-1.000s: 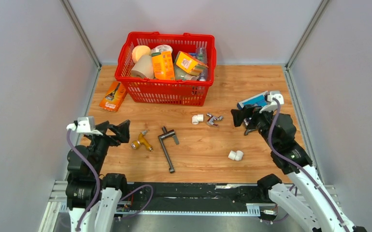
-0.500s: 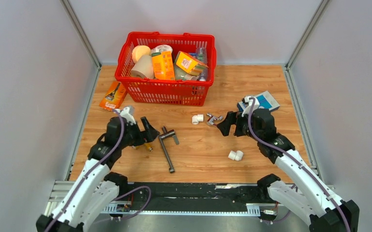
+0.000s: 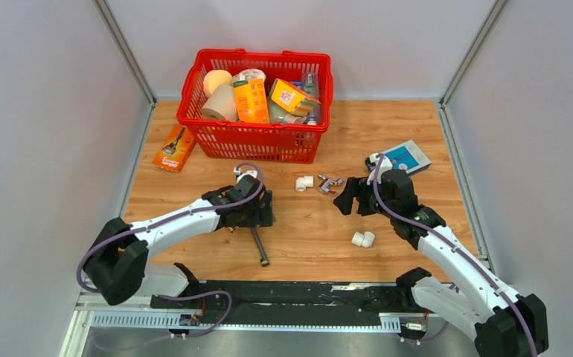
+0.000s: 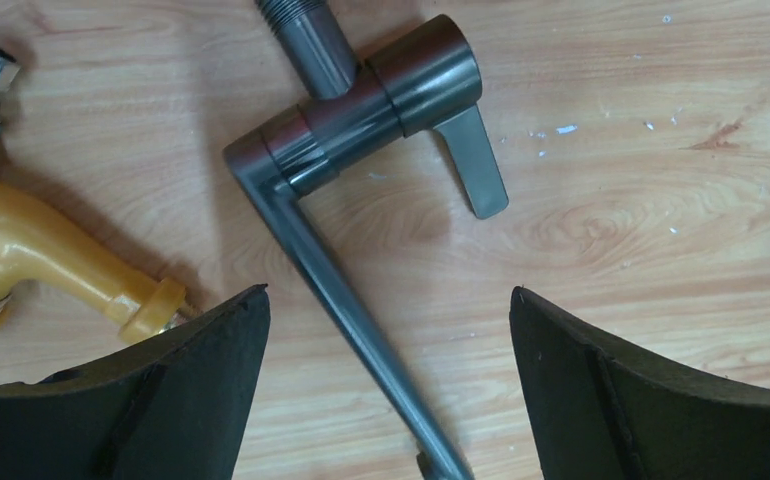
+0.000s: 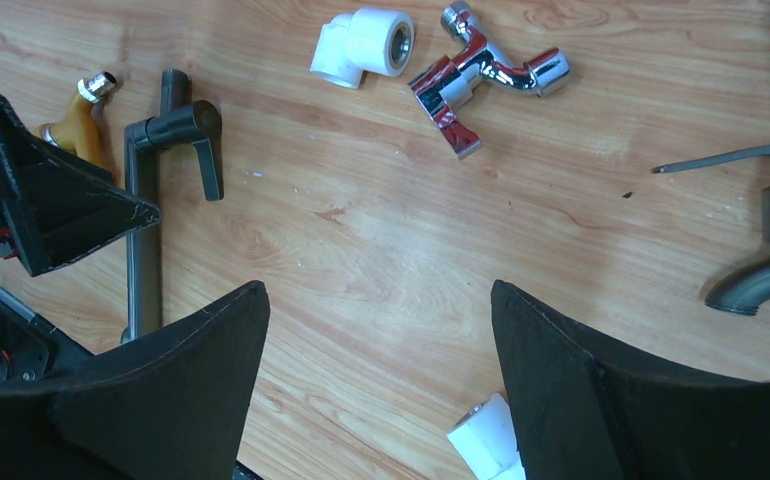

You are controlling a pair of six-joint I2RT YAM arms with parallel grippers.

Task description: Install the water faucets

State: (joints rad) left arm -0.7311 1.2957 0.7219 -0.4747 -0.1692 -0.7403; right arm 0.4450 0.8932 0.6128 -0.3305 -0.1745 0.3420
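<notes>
Left wrist view: left gripper [image 4: 389,295], spread wide and empty, hovered astride the faucet [image 4: 333,290]. It looked like rigid, slick metal, probably best pinched mid-tube. Right gripper [image 5: 379,285] gaped empty too.

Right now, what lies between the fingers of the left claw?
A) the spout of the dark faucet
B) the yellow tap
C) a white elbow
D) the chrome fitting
A: in the left wrist view the spout of the dark faucet runs through the gap of the open left claw, while the yellow tap lies outside it.
</notes>
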